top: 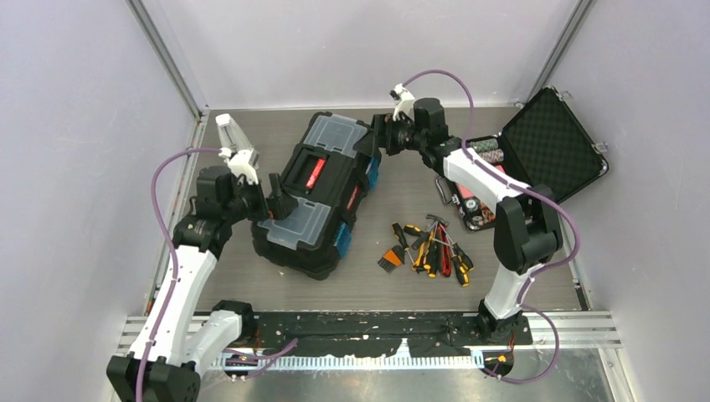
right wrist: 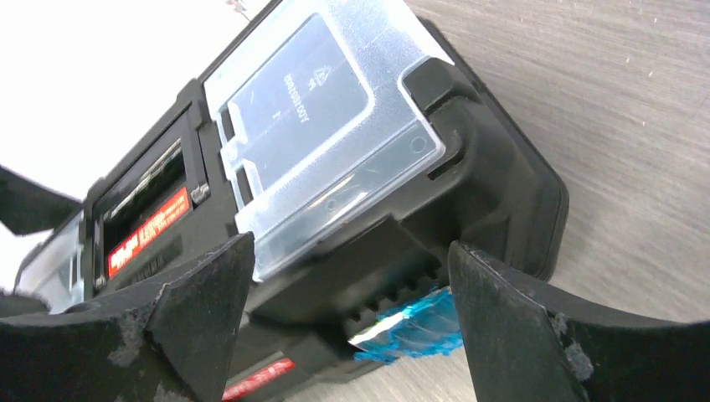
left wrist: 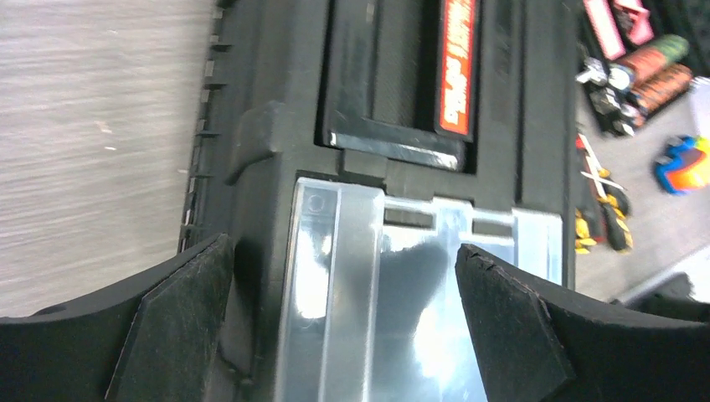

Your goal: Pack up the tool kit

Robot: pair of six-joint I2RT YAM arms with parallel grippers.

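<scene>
Packing is judged to be barely begun. The toolbox point(top: 316, 194) is seen shut, both clear lid compartments down and the red-labelled handle point(left wrist: 459, 67) folded flat in its recess, while no tool can be seen inside it.

The left jaws are spread wide and nothing is held by them. One clear compartment lid point(left wrist: 402, 276) lies between them, with the black edge of the toolbox just inside one jaw. Whether the box is touched there cannot be told.

The right jaws are likewise held wide apart and are closed on nothing. The opposite end of the toolbox is framed between them, the other clear lid point(right wrist: 318, 126) just beyond their tips and a blue latch point(right wrist: 410, 331) low in the gap. Contact cannot be made out here either.

Well apart from both pairs of jaws, the screwdrivers point(top: 423, 251) and the red pliers point(top: 445, 255) are left in a loose heap on the tabletop point(top: 377, 289), beside the long side of the toolbox that carries the blue latches.

Almost everything is therefore judged to remain: the latches are to be released, the lid raised, each tool carried in, and the toolbox shut again. The two-ended approach suggests the box is first to be shifted or steadied.
</scene>
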